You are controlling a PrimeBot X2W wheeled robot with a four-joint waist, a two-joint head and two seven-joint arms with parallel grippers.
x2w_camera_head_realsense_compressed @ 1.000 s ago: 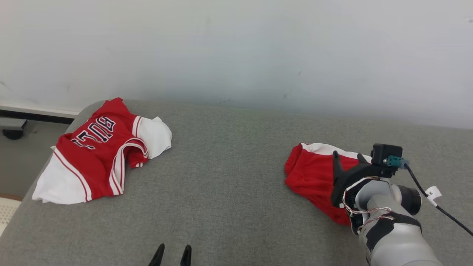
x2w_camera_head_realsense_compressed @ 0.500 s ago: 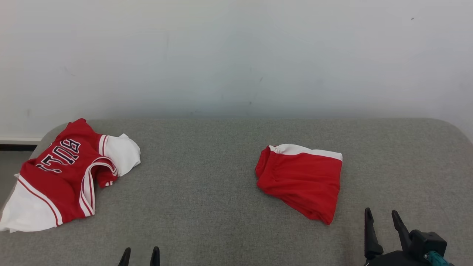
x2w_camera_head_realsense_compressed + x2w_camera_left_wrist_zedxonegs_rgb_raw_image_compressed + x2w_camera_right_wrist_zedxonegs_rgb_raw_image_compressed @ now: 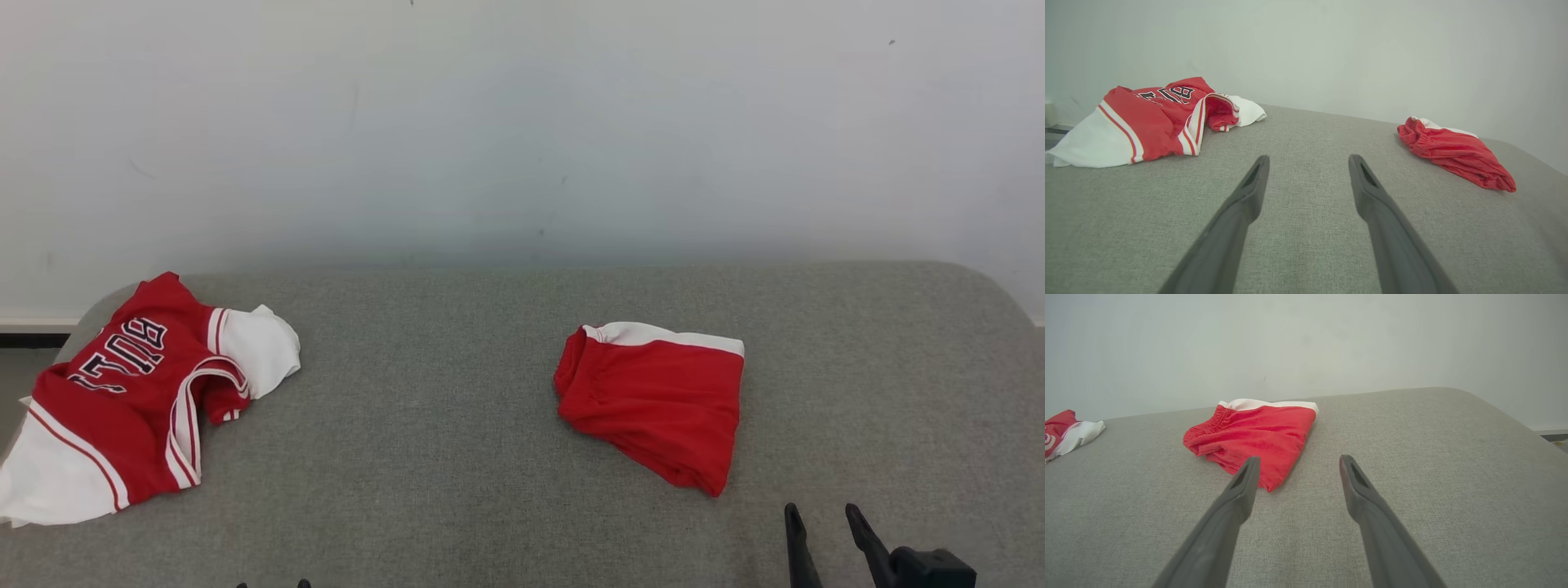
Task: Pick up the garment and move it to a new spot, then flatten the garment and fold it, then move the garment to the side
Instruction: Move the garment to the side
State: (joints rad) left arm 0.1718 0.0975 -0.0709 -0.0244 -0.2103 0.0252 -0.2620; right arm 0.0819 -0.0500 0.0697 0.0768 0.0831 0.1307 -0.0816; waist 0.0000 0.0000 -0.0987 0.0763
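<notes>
Both left gripper (image 3: pixel 1308 161) and right gripper (image 3: pixel 1299 459) jaws gape over coarse grey upholstery (image 3: pixel 457 457).

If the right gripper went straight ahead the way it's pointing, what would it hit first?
Likely the near corner of the folded red shorts, just ahead of the right gripper; depth is unclear, so perhaps only the gray cushion.

Head camera looks down; wrist cameras sit low — all share the red shorts (image 3: pixel 653 404).
</notes>
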